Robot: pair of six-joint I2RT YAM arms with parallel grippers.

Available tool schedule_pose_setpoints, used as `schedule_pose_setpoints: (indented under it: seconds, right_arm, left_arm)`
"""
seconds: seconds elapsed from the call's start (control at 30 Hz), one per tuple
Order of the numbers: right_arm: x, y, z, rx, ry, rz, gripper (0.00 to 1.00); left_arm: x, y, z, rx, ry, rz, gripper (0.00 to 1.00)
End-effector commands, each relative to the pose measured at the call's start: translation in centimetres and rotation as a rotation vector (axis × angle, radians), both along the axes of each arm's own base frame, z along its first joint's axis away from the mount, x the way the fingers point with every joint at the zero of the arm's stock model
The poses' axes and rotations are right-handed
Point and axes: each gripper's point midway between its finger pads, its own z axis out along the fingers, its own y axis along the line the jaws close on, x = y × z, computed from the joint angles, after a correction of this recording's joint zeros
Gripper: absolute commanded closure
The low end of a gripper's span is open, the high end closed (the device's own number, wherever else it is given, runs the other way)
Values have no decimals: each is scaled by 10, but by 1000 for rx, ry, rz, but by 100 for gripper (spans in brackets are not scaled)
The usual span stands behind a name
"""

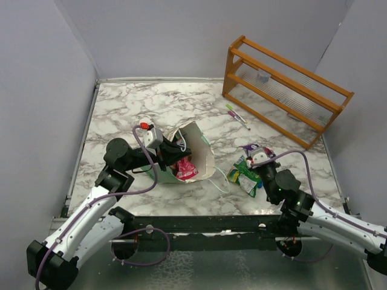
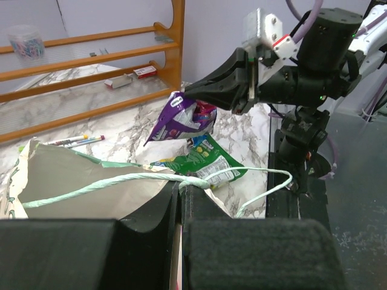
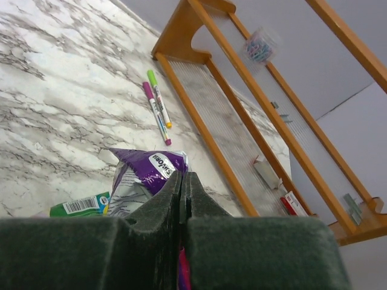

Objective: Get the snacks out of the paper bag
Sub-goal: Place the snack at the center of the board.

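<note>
The pale mint paper bag [image 1: 196, 151] stands upright mid-table, mouth open upward, with a red-pink packet [image 1: 186, 170] showing at its mouth. My left gripper [image 1: 180, 148] is shut on the bag's cord handle [image 2: 199, 181]. My right gripper [image 1: 254, 158] is shut on a purple packet [image 3: 142, 175] and holds it well above the table; this packet also shows in the left wrist view [image 2: 181, 118]. Green packets [image 1: 243, 174] lie on the marble below it, one also in the left wrist view [image 2: 208, 160].
A wooden rack [image 1: 284, 87] stands at the back right. Two pens [image 1: 237, 116] lie in front of it, also in the right wrist view [image 3: 158, 109]. A loose cord handle [image 1: 221, 181] trails from the bag toward the green packets.
</note>
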Motion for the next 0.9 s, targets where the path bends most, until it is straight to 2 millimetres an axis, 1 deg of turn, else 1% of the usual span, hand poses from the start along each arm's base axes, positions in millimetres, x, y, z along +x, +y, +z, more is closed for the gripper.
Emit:
schedule_pose_setpoints:
  seconds: [0.0, 0.07, 0.2, 0.27, 0.47, 0.73, 0.87]
  right_arm:
    - [7, -1, 17, 103, -51, -61, 99]
    - [9, 4, 4, 89, -17, -58, 99]
    - [9, 15, -31, 99, 72, -39, 99]
    - [8, 18, -41, 114, 95, -22, 99]
    - [1, 33, -58, 179, 140, 68, 99]
    - [-4, 46, -91, 245, 235, 99, 99]
    - [-2, 44, -95, 241, 237, 77, 98]
  left_arm:
    - [-3, 4, 20, -28, -60, 15, 100]
    - [-4, 5, 22, -31, -64, 15, 100]
    - [-6, 7, 24, -37, -76, 16, 100]
    - [-7, 7, 24, -37, -78, 17, 100]
    - [-6, 6, 24, -40, -73, 15, 100]
    - [-4, 5, 19, -31, -58, 15, 100]
    - [-4, 4, 19, -32, -55, 8, 100]
